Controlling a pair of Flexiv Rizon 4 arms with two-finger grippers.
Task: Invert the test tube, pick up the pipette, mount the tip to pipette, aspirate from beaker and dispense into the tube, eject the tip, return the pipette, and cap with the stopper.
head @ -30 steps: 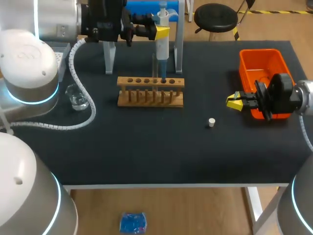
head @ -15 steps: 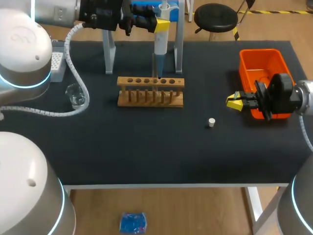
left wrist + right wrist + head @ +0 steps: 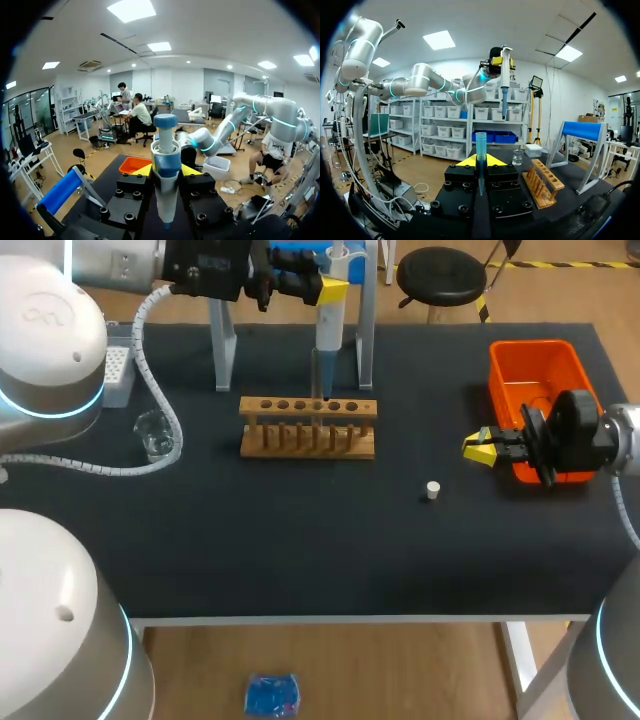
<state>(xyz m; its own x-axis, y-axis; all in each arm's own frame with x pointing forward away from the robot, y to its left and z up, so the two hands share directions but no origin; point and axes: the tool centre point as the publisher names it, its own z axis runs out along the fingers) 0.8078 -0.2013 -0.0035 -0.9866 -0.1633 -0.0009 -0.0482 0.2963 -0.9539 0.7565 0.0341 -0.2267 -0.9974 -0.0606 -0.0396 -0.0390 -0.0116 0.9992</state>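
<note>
Pipette (image 3: 326,340) hangs upright high over table, well clear of wooden rack (image 3: 308,427), left gripper (image 3: 330,292) clamped on its body. Prob. step: pipette picked up, tip mounting next. Needs tip from right gripper brought to pipette. Right gripper (image 3: 482,449) sits just beside bin, jaws narrow on slim blue piece (image 3: 480,150), the tip. Stopper (image 3: 432,490) lies loose on table, uncapped yet. Beaker (image 3: 155,436) well apart, stand post (image 3: 366,350) close by pipette.

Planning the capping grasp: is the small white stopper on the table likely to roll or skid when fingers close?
The stopper appears to stand on its flat end, so it probably won't roll unless knocked over. It looks small and likely light, so an uneven finger contact could skid it across the black table.
</note>
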